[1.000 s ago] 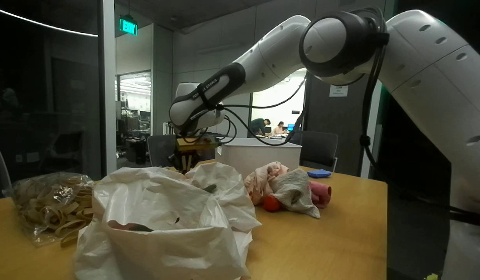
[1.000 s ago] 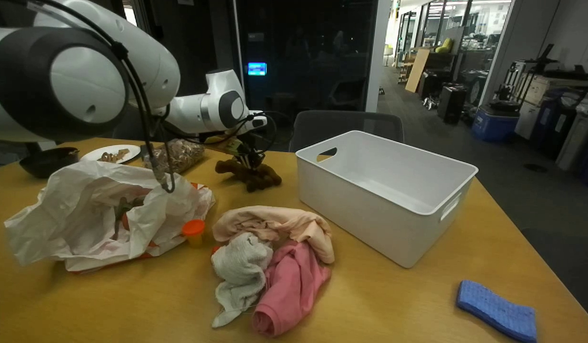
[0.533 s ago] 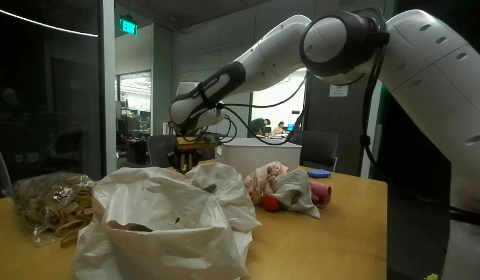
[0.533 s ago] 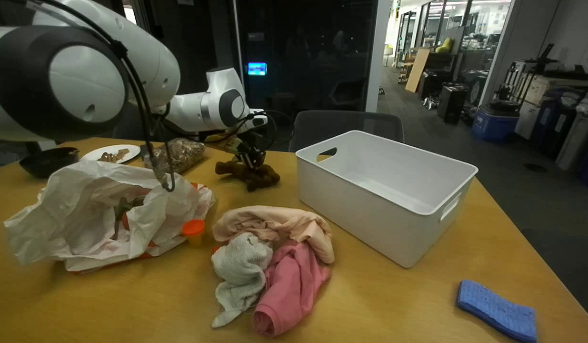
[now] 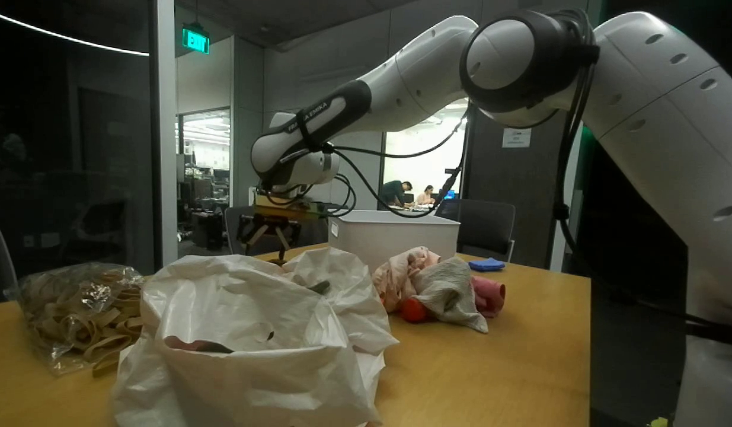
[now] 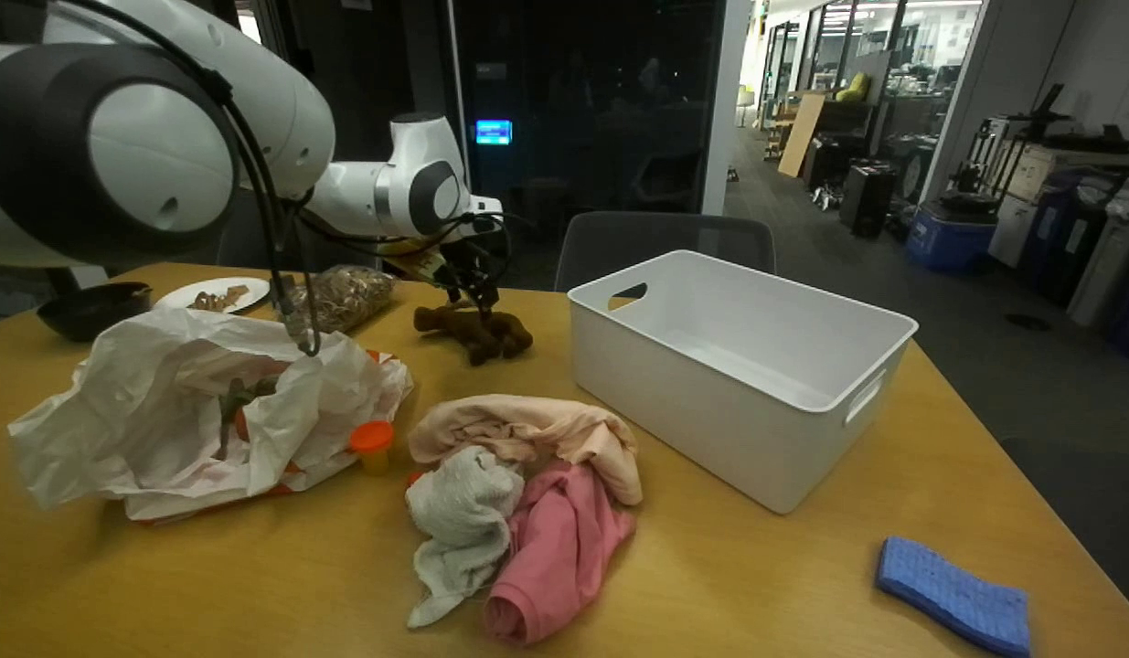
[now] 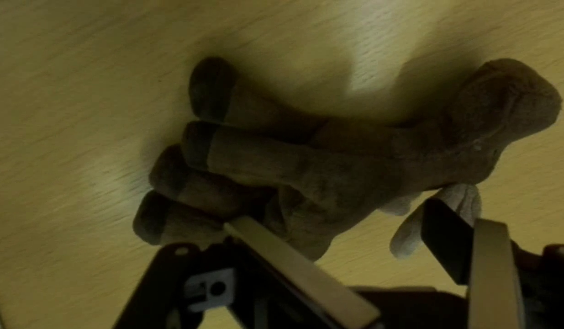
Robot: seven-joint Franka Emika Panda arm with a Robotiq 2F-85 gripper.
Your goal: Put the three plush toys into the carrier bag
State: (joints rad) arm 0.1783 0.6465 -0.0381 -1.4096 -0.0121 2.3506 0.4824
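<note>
A brown plush toy lies on the table near its far edge. In the wrist view the toy stretches across the picture, its head at the right. My gripper stands open over it, fingers wide apart and the toy not clamped. In an exterior view the spread gripper is behind the white carrier bag. The bag lies with its mouth open. Inside it a grey-green object shows, with a bit of red; whether these are plush toys I cannot tell. No other plush toy is recognisable.
A white bin stands right of the toy. Peach, grey and pink cloths lie in front, near an orange-lidded cup. A blue sponge, a clear bag of bands and a black bowl also stand around.
My gripper's fingers have spread from nearly together to wide. The arm has risen a little, and the brown toy stays on the table, shifted slightly.
</note>
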